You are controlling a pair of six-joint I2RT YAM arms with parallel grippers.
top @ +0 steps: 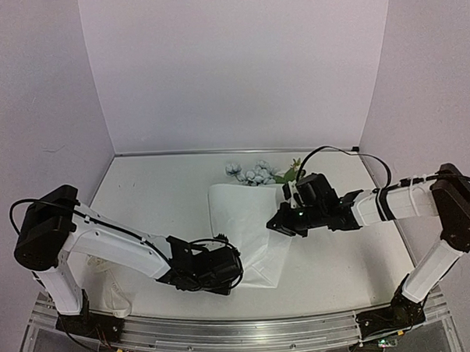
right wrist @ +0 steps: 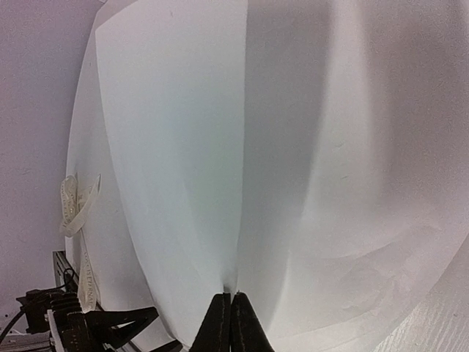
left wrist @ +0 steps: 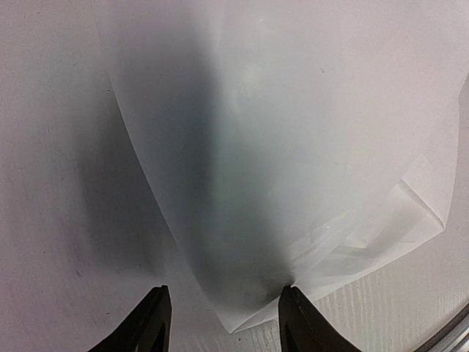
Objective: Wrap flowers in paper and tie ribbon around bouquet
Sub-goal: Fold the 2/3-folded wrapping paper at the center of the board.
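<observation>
Near the centre of the overhead view, the paper (top: 241, 222) lies folded into a loose white wrap. The flowers (top: 254, 173) poke pale blooms out past its upper edge. On its right side the right gripper (right wrist: 231, 319) is pressed together, pinching a raised ridge of paper. The left gripper (left wrist: 223, 291) stands partly spread astride the wrap's narrow lower end.
</observation>
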